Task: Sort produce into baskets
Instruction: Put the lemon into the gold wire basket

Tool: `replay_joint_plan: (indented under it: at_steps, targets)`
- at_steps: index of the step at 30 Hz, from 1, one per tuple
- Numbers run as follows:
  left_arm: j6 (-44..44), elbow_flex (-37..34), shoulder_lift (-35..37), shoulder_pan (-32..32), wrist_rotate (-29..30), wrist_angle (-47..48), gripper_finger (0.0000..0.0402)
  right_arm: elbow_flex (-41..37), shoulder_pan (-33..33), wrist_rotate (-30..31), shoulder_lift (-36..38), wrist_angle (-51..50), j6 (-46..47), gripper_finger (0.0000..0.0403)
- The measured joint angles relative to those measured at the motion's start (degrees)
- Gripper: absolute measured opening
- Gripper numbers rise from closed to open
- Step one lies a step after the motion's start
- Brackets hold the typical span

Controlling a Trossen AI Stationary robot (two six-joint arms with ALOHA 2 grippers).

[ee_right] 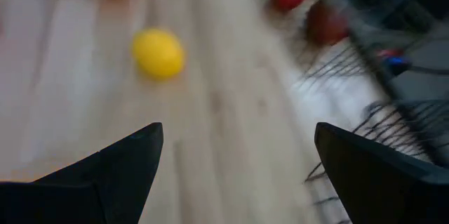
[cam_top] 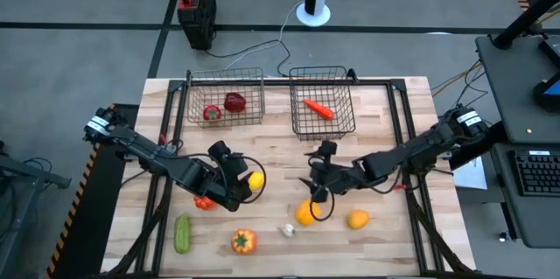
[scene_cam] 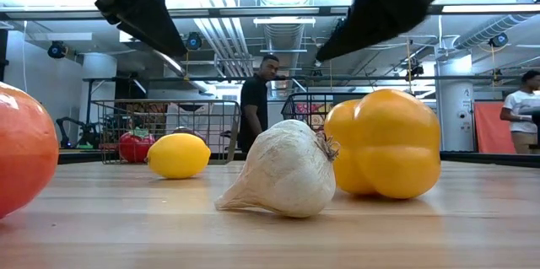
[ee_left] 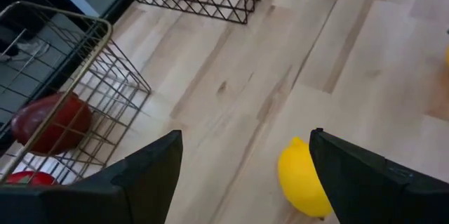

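From above, I saw a wooden counter [cam_top: 385, 122] with two wire baskets at its far edge. The left basket [cam_top: 226, 95] held a tomato [cam_top: 211, 114] and a dark red apple [cam_top: 234, 101]; the right basket [cam_top: 322, 100] held only a carrot [cam_top: 318, 108]. So I judged the sort barely a third done.

Loose on the counter lay a lemon [cam_top: 255, 180], a red piece [cam_top: 203, 201] half hidden under my left arm, a cucumber [cam_top: 182, 233], an orange-red pepper [cam_top: 243, 241], a white garlic bulb [cam_top: 287, 230], a yellow pepper [cam_top: 305, 214] and an orange [cam_top: 357, 219].

My left gripper [cam_top: 241, 184] hovered with its jaws spread and empty, the lemon just beside one of them, not between them. My right gripper [cam_top: 317, 193] hung near the middle of the counter, jaws spread wide and holding nothing, with the yellow pepper close beneath it.

Seven pieces were left to lift. I reckoned the lemon and the yellow pepper the likeliest next picks.
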State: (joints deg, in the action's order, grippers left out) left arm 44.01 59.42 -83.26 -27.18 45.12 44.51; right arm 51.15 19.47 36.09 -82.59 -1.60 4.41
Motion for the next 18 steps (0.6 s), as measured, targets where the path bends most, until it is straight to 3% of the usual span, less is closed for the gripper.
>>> replay_joint_plan:
  at_steps: [2,6,9,14,18]
  targets:
    - [-0.7,0.0,0.0,0.1,1.3,0.0,0.0293,0.0,-1.5,2.9,0.0,8.6,-5.0,0.0364]
    - [-2.2,0.4,0.0,0.8,6.2,0.1,0.0293,0.1,-4.1,1.8,0.2,22.2,-15.0,0.0364]
    - [-1.0,0.7,0.0,0.8,6.3,-0.7,0.0293,0.1,-3.5,0.9,0.6,21.2,-15.2,0.0364]
    - [0.0,-0.1,0.0,0.3,4.9,-1.1,0.0293,0.1,-1.7,0.5,0.8,11.0,-6.0,0.0364]
    - [0.0,-1.0,0.0,0.4,2.6,-1.6,0.0293,0.0,0.1,-3.9,0.7,5.9,-1.9,0.0364]
